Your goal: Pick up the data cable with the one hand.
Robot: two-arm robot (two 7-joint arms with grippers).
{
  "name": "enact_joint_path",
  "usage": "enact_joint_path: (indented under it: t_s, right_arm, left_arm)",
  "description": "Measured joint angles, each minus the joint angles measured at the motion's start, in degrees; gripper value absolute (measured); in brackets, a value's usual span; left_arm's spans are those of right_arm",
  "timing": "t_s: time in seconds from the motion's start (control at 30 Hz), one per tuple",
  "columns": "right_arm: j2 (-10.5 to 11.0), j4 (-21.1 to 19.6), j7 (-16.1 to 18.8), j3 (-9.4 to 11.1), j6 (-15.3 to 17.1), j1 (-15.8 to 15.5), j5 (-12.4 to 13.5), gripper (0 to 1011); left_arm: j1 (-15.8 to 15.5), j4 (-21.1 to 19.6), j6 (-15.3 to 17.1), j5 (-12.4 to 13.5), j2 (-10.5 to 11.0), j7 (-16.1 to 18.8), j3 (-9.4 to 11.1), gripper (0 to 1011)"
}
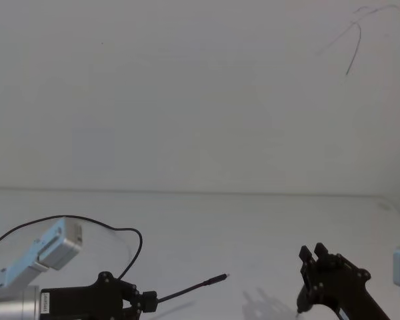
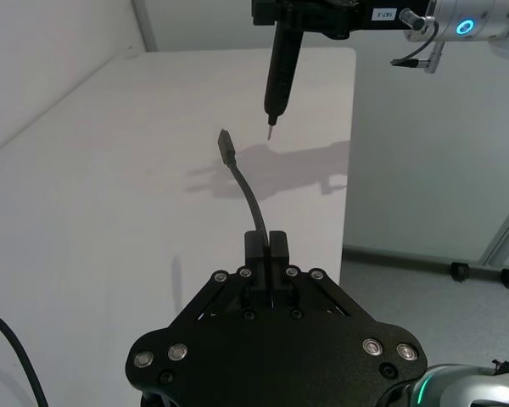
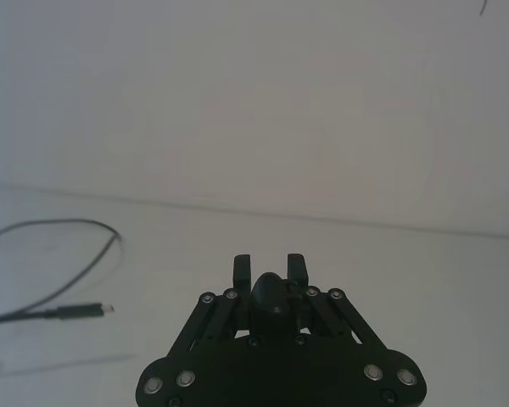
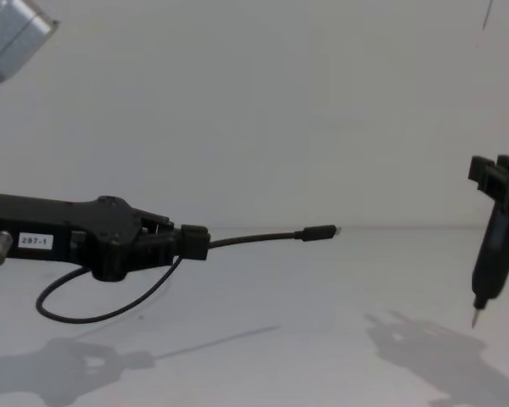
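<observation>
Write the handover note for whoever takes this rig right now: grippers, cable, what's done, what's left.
Left gripper: shut on the data cable a short way behind its plug, held above the table.
Data cable: the plug end juts free in the air toward the right side. The rest loops back under and behind the left gripper.
Right gripper: shut on a pen-like tool, needle tip down, apart from the plug.
Done: cable grasped, plug end off the table.
Left: check that the trailing loop is off the table; the views do not settle this.
</observation>
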Motion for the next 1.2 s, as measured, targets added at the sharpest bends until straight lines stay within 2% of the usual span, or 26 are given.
enact_joint_path:
  t_s: [0.3,0.77,1.2]
  right_arm:
    - [-1.65,-1.26,2.69,0.75,0.46,1.05,4.51,251]
    - [-4.71,-3.2,6.49,1.78,3.31,3.66,14.27,251]
    - [-5.99,-4.1,8.22,2.06,5.21,5.22,19.84,251]
  left_arm:
    - [0.23,-0.35,0.01,-1.14,0.53,-0.91,-0.41,41]
    - [0.36,-0.54,0.01,-1.83,0.86,-1.45,-0.67,41]
    - [0.42,-0.61,0.01,-2.04,0.95,-1.63,-0.73,40]
